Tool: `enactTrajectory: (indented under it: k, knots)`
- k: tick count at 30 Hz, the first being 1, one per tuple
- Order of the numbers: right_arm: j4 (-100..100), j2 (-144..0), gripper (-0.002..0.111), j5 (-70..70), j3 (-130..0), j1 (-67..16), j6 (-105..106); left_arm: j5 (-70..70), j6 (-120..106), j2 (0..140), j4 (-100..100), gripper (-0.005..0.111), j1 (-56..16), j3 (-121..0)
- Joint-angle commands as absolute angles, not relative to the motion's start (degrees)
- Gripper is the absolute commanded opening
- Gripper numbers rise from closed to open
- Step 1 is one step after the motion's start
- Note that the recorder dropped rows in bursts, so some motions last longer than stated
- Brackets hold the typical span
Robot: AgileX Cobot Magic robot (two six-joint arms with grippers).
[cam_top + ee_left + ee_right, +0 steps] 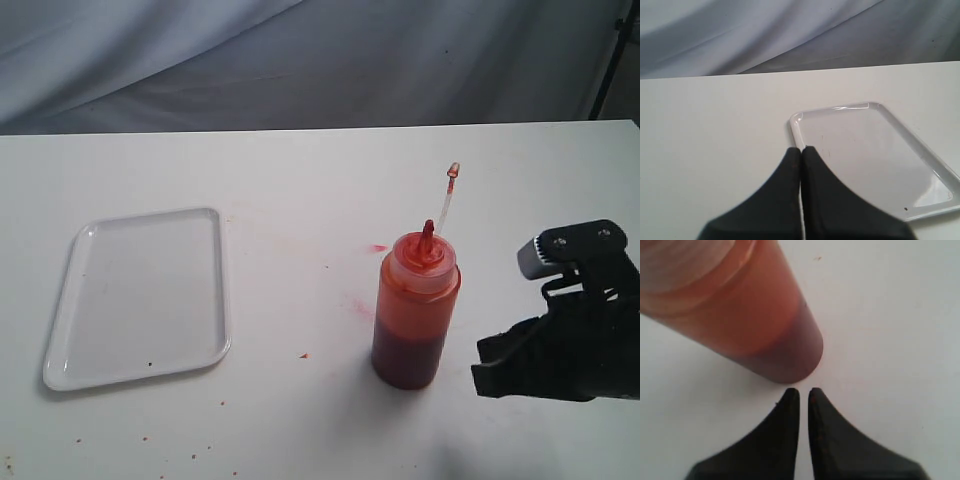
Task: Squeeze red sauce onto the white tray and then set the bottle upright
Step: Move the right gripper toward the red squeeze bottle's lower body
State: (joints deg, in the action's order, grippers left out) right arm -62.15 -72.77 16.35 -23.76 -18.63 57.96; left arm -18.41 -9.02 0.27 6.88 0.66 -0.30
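Beside the upright squeeze bottle on the counter, my right end effector hovers pressed together, empty. The white tray, well apart from the bottle, looks clean, so squeezing hasn't begun; next I spread and grip.

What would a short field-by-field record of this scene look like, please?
white tray: flat on the table, nothing red on it
bottle: upright, right of the white tray, apart from it
red sauce: seen inside the bottle, dark lower layer, with red specks and smears on the table
left gripper: shut, tips seen against the white tray's rim
right gripper: shut, beside the bottle's base, not gripping it
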Motion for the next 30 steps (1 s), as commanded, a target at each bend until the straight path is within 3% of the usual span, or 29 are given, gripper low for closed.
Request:
enactTrajectory:
  k: [1, 7, 9, 15, 22, 30]
  knots:
    - [-63.8, -73.7, 0.031, 18.5, -24.1, -18.9, 63.2, -17.8, -9.1, 0.0, 6.7, 0.000, 0.7, 0.0]
    - [-63.9, -73.7, 0.096, 17.8, -24.1, -18.9, 64.9, -17.8, -9.1, 0.0, 6.7, 0.000, 0.7, 0.0]
    - [-63.2, -73.7, 0.105, 18.5, -24.1, -18.9, 67.5, -17.8, -9.1, 0.0, 6.7, 0.000, 0.7, 0.0]
    - [-64.1, -76.0, 0.105, 18.5, -24.1, -19.7, 71.3, -17.8, -9.1, 0.0, 6.7, 0.000, 0.7, 0.0]
    - [-64.7, -91.2, 0.105, 3.8, -24.6, -31.9, 79.4, -17.8, -9.1, 0.0, 6.7, 0.000, 0.7, 0.0]
    - [-64.7, -94.7, 0.105, 5.6, -28.8, -32.8, 79.4, -17.8, -9.1, 0.0, 6.7, 0.000, 0.7, 0.0]
